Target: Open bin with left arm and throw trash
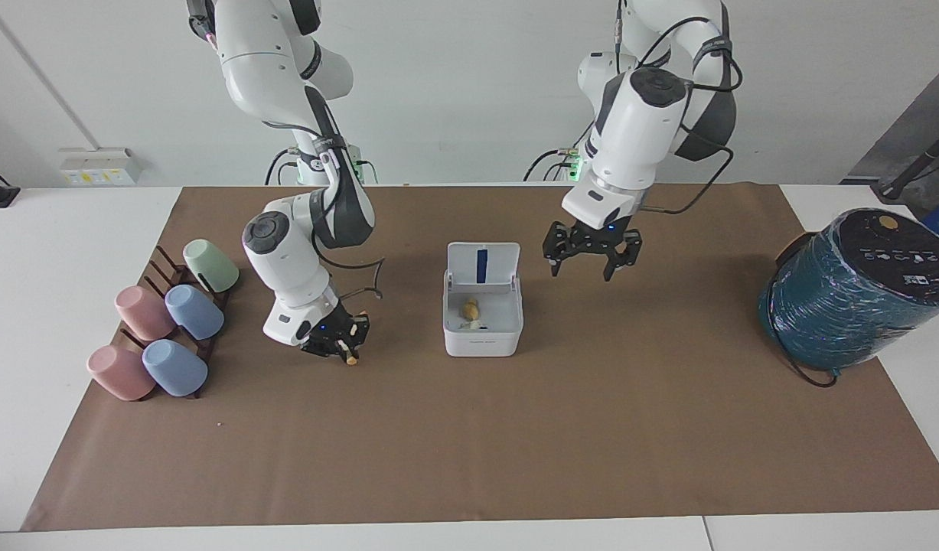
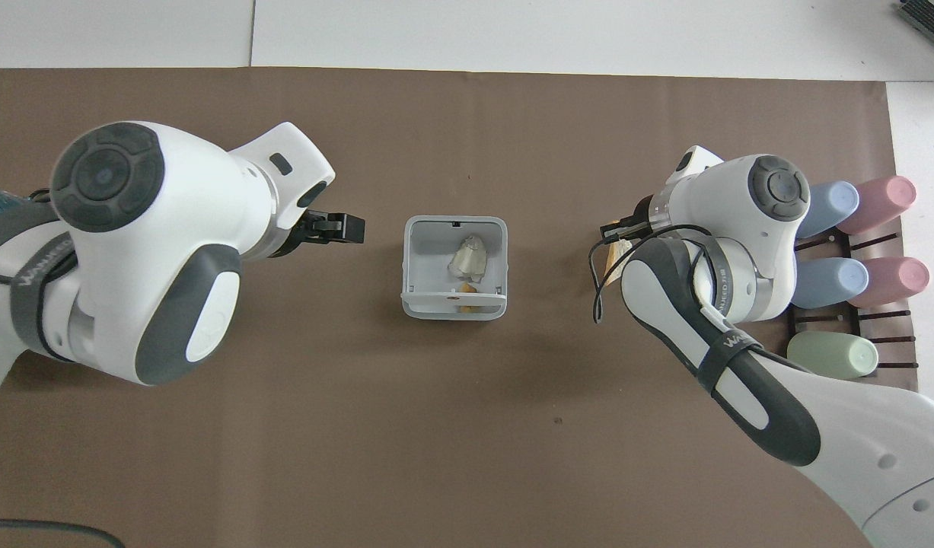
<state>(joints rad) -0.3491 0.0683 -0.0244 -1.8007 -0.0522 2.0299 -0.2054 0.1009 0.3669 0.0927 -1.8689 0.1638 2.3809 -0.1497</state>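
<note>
The white bin [image 1: 483, 342] stands mid-mat with its lid [image 1: 501, 264] swung up and open. A white wad [image 2: 468, 257] and a yellow lump [image 1: 470, 309] lie inside it. My left gripper [image 1: 589, 264] hangs open and empty above the mat, beside the bin toward the left arm's end. Low at the mat, between the bin and the cups, my right gripper [image 1: 343, 346] is shut on a pale bread-like wedge of trash [image 1: 350, 357]. From overhead the wedge [image 2: 614, 257] pokes out under the right gripper [image 2: 617, 234].
Several pastel cups [image 1: 163, 325] lie on a dark rack at the right arm's end of the brown mat. A big teal cylinder with a black top [image 1: 852, 295] stands at the left arm's end.
</note>
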